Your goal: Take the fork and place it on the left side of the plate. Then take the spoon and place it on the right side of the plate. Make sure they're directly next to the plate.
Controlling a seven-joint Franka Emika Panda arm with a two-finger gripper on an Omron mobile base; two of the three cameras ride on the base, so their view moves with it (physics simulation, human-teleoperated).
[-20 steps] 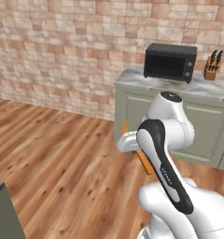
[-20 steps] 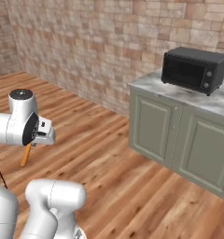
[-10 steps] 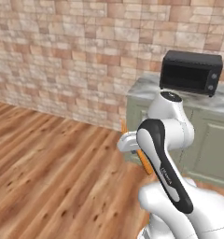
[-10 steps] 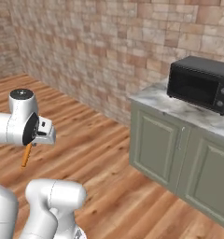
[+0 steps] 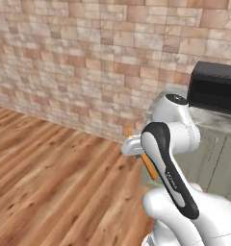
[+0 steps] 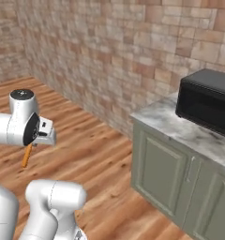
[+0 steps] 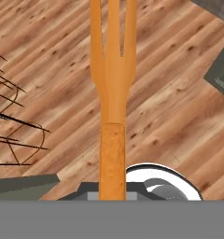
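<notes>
A wooden floor (image 5: 50,182) fills the lower left of the left base view, with a brick wall (image 5: 88,62) across the top. A grey-green cabinet (image 6: 180,178) with a marble top stands at the right of the right base view, a black microwave (image 6: 208,101) on it. The gripper (image 6: 33,144), at centre left there, is pinching the fork (image 7: 113,93), which runs up the middle of the hand view, tines at the top, above the floor. Since the earlier frames the whole scene has slid: in the left base view the microwave has drifted to the right edge, so the camera moved; the fork stays clamped
</notes>
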